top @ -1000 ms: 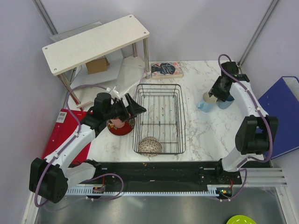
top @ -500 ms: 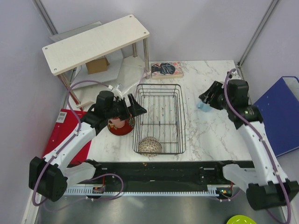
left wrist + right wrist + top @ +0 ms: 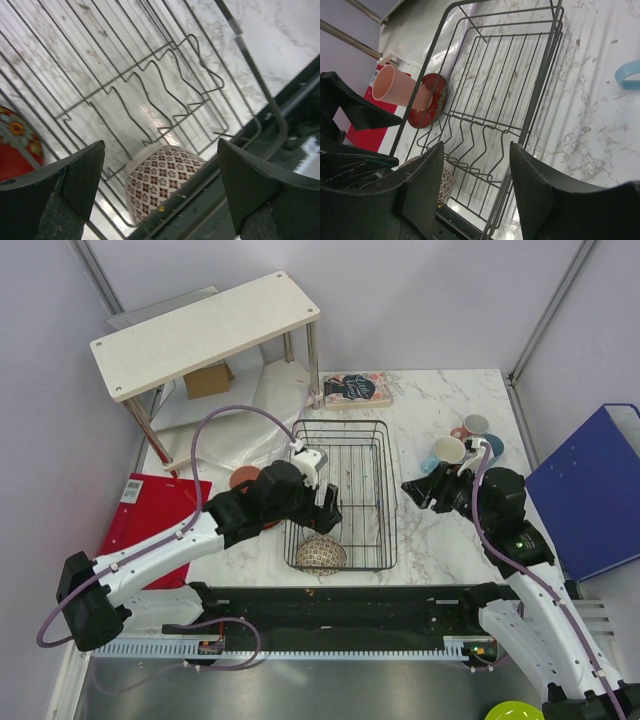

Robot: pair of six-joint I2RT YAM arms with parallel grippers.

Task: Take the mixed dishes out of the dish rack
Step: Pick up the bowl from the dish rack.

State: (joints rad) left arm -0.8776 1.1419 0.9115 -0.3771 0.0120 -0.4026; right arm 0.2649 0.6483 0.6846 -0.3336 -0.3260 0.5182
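The black wire dish rack (image 3: 385, 495) stands mid-table. The speckled beige-brown bowl (image 3: 321, 553) lies upside down in its near left corner. My left gripper (image 3: 325, 512) is open and empty, just above the bowl (image 3: 165, 175), over the rack wires (image 3: 165, 90). My right gripper (image 3: 420, 490) is open and empty, just right of the rack (image 3: 540, 75). A light blue mug (image 3: 447, 452), the salmon-pink mug (image 3: 474, 426) and another blue mug (image 3: 493, 448) stand at the right. The dark red plate (image 3: 243, 480) lies left of the rack, with the pink tumbler (image 3: 397, 89) on it.
The white wooden shelf (image 3: 205, 332) stands at the back left with a cardboard box (image 3: 208, 380) under it. A book (image 3: 356, 388) lies behind the rack. A red board (image 3: 150, 520) is at the left edge and a blue binder (image 3: 585, 485) at the right.
My left gripper has left the tumbler on the red plate and moved right over the rack to the bowl. My right gripper has left the mugs and swung towards the rack's right side.
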